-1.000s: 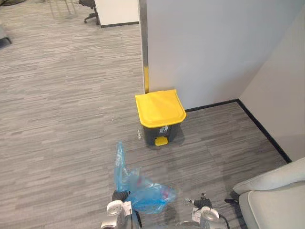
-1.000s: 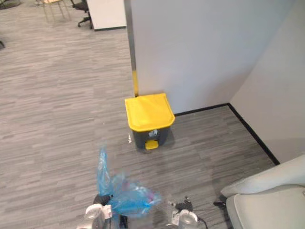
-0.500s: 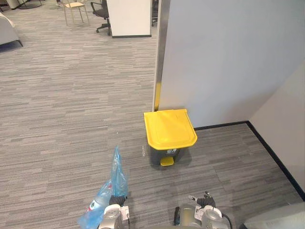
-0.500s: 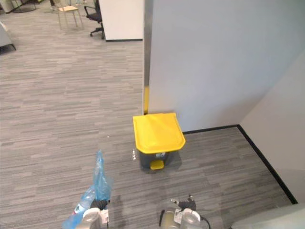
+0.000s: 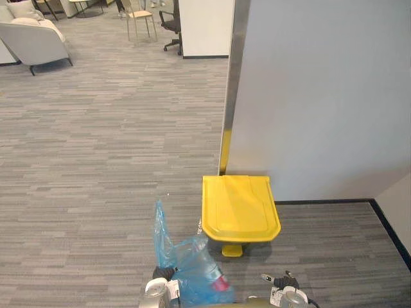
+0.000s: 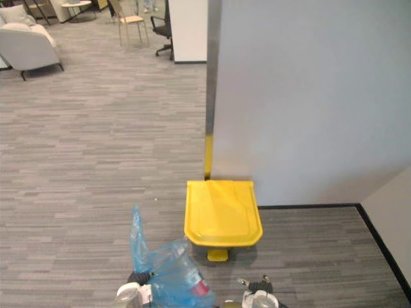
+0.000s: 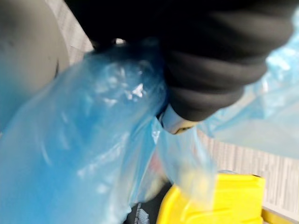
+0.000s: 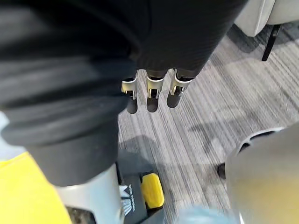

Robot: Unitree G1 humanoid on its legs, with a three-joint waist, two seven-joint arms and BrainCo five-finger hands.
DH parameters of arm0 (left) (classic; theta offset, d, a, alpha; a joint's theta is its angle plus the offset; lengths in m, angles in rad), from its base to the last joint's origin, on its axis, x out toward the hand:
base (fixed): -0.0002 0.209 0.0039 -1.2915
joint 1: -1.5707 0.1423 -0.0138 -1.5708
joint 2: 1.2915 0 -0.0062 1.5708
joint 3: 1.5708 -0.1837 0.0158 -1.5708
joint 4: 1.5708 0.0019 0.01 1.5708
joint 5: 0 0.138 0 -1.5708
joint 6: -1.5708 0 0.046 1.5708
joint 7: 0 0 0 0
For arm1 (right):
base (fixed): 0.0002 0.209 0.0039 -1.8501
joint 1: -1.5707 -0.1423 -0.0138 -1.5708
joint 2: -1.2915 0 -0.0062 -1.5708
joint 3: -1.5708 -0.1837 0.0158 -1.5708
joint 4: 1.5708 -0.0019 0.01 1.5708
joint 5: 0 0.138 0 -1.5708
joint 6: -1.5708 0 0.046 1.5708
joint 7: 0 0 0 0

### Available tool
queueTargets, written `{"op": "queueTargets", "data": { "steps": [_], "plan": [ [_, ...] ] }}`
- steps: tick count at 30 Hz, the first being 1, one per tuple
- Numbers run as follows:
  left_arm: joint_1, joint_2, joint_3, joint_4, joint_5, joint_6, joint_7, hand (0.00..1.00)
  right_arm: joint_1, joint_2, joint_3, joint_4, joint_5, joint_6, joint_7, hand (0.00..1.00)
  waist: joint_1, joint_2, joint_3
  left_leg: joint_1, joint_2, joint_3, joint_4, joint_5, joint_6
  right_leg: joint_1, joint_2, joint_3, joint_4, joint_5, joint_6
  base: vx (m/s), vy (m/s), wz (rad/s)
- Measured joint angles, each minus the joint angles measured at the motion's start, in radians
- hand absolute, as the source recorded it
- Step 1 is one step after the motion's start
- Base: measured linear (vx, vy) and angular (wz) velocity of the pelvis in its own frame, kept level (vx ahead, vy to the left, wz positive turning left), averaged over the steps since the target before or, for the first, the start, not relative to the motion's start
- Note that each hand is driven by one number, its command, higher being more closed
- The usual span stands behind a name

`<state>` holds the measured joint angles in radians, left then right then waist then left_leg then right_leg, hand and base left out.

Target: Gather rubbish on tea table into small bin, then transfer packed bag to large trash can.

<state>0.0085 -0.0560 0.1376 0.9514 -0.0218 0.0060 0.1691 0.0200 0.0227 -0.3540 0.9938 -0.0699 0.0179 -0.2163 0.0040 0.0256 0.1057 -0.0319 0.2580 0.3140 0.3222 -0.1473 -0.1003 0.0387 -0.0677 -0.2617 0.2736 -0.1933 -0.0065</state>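
Rubbish sits packed in a blue bag (image 5: 194,277) that hangs at the left hand (image 5: 156,292), low in the head views, clear of the grey floor (image 5: 96,160). The bag's knotted tail stands up above the hand while its full belly bulges toward the robot's right, with something red showing through the film. In the left wrist view the blue film crowds against the dark ribbed cover and hides most of the fingers, yet they look closed round the bag's neck. The large trash can (image 5: 239,208) stands on the floor just ahead of the bag, its back against the grey partition wall (image 5: 321,96) near that wall's metal-edged end. Its yellow lid is down, and a yellow pedal (image 5: 232,249) juts out at its foot. The right hand (image 8: 149,91) hangs near the can's pedal side, fingers straight and apart, holding nothing. Far across the floor stand a pale armchair (image 5: 35,42) and a wooden chair (image 5: 138,13).
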Motion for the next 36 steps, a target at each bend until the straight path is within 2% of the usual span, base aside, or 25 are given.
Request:
{"op": "queueTargets", "data": {
  "steps": [1, 4, 7, 13, 17, 20, 22, 23, 24, 25, 27, 28, 29, 31, 32, 34, 35, 36],
  "plan": [
    [0.0, 0.003, 0.001, 0.0, 0.001, 0.0, 0.001, 1.0, 0.004, 0.003, -0.005, 0.001, 0.001, 0.002, 0.0, 0.0, 0.004, -0.022, -0.011, 0.022, -0.031, -0.008, -0.036, 0.01, -0.017, -0.003, -0.013, 0.024, -0.012, 0.0, 0.024, 0.19, 0.172, -0.09],
    [0.003, 0.014, -0.01, 0.006, 0.005, 0.0, 0.0, 1.0, 0.007, 0.018, -0.024, 0.001, 0.001, -0.001, 0.002, 0.0, 0.002, -0.035, -0.017, 0.07, -0.079, 0.009, -0.119, 0.013, -0.012, 0.018, -0.046, 0.055, -0.06, 0.021, 0.057, 0.1, 0.16, -0.11],
    [0.004, 0.015, -0.034, 0.034, 0.022, -0.001, -0.001, 1.0, 0.013, 0.017, -0.035, 0.004, 0.001, -0.001, 0.003, 0.0, 0.0, -0.034, -0.018, 0.127, -0.117, 0.037, -0.198, 0.031, 0.002, 0.049, -0.064, 0.083, -0.107, 0.037, 0.081, 0.04, 0.125, -0.17],
    [0.007, 0.043, -0.038, 0.065, 0.039, -0.001, 0.002, 1.0, 0.008, 0.009, -0.034, 0.013, -0.005, -0.002, 0.003, 0.0, -0.005, -0.029, -0.01, 0.175, -0.137, 0.064, -0.323, 0.09, -0.004, 0.032, -0.047, 0.119, -0.142, 0.066, 0.076, -0.01, 0.016, -0.19],
    [0.011, 0.06, -0.024, 0.075, 0.039, -0.003, 0.002, 1.0, 0.001, -0.006, -0.03, 0.051, -0.01, 0.001, 0.003, 0.0, -0.002, -0.026, -0.001, 0.198, -0.138, 0.084, -0.352, 0.095, -0.006, 0.031, -0.039, 0.146, -0.152, 0.081, 0.075, -0.05, 0.003, -0.21],
    [0.019, 0.066, 0.003, 0.079, 0.039, -0.004, 0.003, 1.0, 0.0, -0.013, -0.022, 0.051, -0.01, 0.0, 0.003, 0.0, -0.001, -0.032, 0.005, 0.211, -0.151, 0.099, -0.374, 0.101, 0.0, 0.03, -0.042, 0.165, -0.172, 0.099, 0.083, -0.08, 0.045, -0.22],
    [0.018, 0.073, 0.003, 0.078, 0.039, -0.004, 0.003, 1.0, -0.001, -0.012, -0.012, 0.047, -0.01, 0.0, 0.004, 0.0, -0.001, -0.046, 0.014, 0.213, -0.167, 0.099, -0.378, 0.101, 0.006, 0.019, -0.061, 0.163, -0.149, 0.089, 0.092, -0.07, 0.063, -0.03],
    [0.014, 0.079, 0.003, 0.077, 0.039, -0.006, 0.003, 1.0, -0.002, -0.009, -0.002, 0.043, -0.01, 0.0, 0.004, 0.0, 0.001, -0.059, 0.022, 0.215, -0.184, 0.096, -0.376, 0.09, 0.025, -0.005, -0.085, 0.162, -0.09, 0.059, 0.103, -0.1, 0.059, 0.15],
    [0.006, 0.083, 0.003, 0.075, 0.039, -0.005, 0.003, 1.0, -0.005, -0.01, -0.001, 0.04, -0.009, -0.004, 0.006, 0.0, -0.003, -0.068, 0.043, 0.212, -0.192, 0.058, -0.359, 0.056, 0.023, -0.051, -0.111, 0.166, 0.057, 0.038, 0.115, -0.09, 0.044, 0.18],
    [0.005, 0.083, 0.003, 0.075, 0.039, -0.005, 0.003, 1.0, -0.007, -0.009, -0.001, 0.038, -0.009, -0.005, 0.006, 0.0, -0.003, -0.067, 0.045, 0.212, -0.191, 0.056, -0.352, 0.052, 0.026, -0.063, -0.114, 0.167, 0.088, 0.04, 0.114, -0.1, 0.05, 0.39],
    [-0.004, 0.081, 0.032, 0.061, 0.039, -0.005, 0.002, 1.0, -0.006, 0.004, -0.005, 0.001, -0.009, -0.01, 0.007, 0.0, -0.003, -0.064, 0.07, 0.216, -0.177, 0.013, -0.291, 0.016, 0.045, -0.184, -0.133, 0.163, 0.362, 0.095, 0.101, -0.03, 0.056, 0.49],
    [-0.004, 0.082, 0.044, 0.053, 0.038, -0.006, 0.004, 1.0, -0.009, 0.008, -0.006, 0.002, -0.01, -0.016, 0.008, 0.0, 0.001, -0.073, 0.072, 0.219, -0.158, -0.002, -0.249, -0.009, 0.05, -0.234, -0.13, 0.162, 0.453, 0.088, 0.09, 0.06, 0.033, 0.41],
    [-0.006, 0.084, 0.044, 0.053, 0.038, -0.006, 0.004, 1.0, -0.015, 0.007, -0.002, 0.002, -0.011, -0.014, 0.009, 0.0, 0.01, -0.072, 0.074, 0.218, -0.131, -0.01, -0.199, -0.042, 0.049, -0.265, -0.118, 0.136, 0.448, 0.057, 0.086, 0.12, 0.033, 0.32],
    [-0.008, 0.085, 0.042, 0.053, 0.038, -0.007, 0.003, 1.0, -0.023, 0.009, -0.002, 0.001, -0.011, -0.014, 0.009, 0.0, 0.012, -0.073, 0.075, 0.214, -0.107, -0.022, -0.144, -0.08, 0.05, -0.32, -0.116, 0.095, 0.38, 0.061, 0.094, 0.15, 0.01, 0.14],
    [-0.015, 0.085, 0.04, 0.058, 0.038, -0.007, 0.003, 1.0, -0.044, 0.008, 0.0, -0.005, -0.01, -0.014, 0.009, 0.0, 0.012, -0.072, 0.08, 0.209, -0.088, -0.022, -0.09, -0.119, 0.045, -0.374, -0.114, 0.062, 0.255, 0.104, 0.097, 0.22, -0.04, 0.01],
    [-0.027, 0.079, 0.042, 0.062, 0.038, -0.007, 0.003, 1.0, -0.054, 0.009, 0.0, -0.028, -0.009, -0.012, 0.008, 0.0, 0.009, -0.063, 0.104, 0.207, -0.059, -0.019, -0.001, -0.187, 0.025, -0.383, -0.108, 0.014, 0.153, 0.166, 0.108, 0.27, -0.102, 0.09],
    [-0.031, 0.071, 0.042, 0.061, 0.038, -0.009, 0.003, 1.0, -0.047, 0.008, 0.002, -0.028, -0.012, -0.01, 0.005, 0.0, 0.012, -0.064, 0.1, 0.211, -0.057, -0.023, 0.027, -0.221, 0.018, -0.345, -0.104, 0.01, 0.141, 0.151, 0.11, 0.33, -0.163, 0.08],
    [-0.042, 0.067, 0.042, 0.061, 0.038, -0.012, 0.002, 1.0, -0.051, 0.011, 0.0, -0.021, -0.013, -0.003, 0.003, 0.0, 0.025, -0.077, 0.101, 0.212, -0.063, -0.023, 0.048, -0.244, -0.005, -0.318, -0.102, 0.02, 0.101, 0.105, 0.113, 0.42, -0.199, -0.13]
  ]
}}
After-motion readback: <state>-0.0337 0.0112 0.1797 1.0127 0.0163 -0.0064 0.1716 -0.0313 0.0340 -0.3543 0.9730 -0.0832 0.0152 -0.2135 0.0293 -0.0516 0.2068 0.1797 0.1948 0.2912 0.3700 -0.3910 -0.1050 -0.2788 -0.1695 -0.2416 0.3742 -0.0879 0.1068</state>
